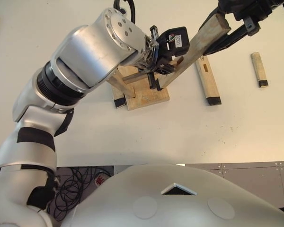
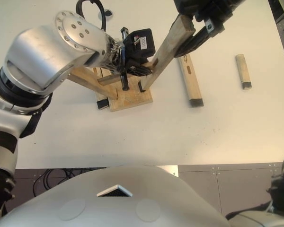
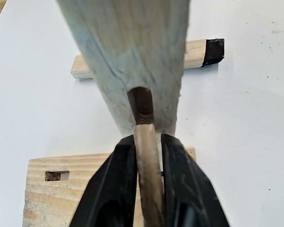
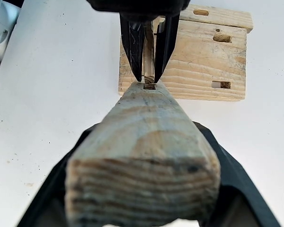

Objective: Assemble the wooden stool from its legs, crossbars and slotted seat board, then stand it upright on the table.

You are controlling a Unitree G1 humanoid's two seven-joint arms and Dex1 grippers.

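My left gripper (image 3: 146, 142) is shut on a thin wooden crossbar (image 3: 147, 161), whose tip sits at the mouth of a slot (image 3: 142, 101) in a stool leg (image 3: 132, 52). My right gripper (image 2: 199, 28) is shut on the upper end of that leg (image 4: 142, 161), holding it tilted with its black-tipped foot down by the slotted seat board (image 1: 149, 97). The board lies flat on the table. Another leg (image 2: 87, 79) slants over the board's left side. In the right wrist view the left gripper (image 4: 149, 71) meets the held leg at the slot in its face.
To the right of the board, a loose slotted leg with a black tip (image 1: 208, 82) lies on the white table (image 1: 132, 137). A short black-tipped piece (image 1: 259, 69) lies farther right. The table's front edge (image 1: 227, 163) runs near me, with cables on the floor below.
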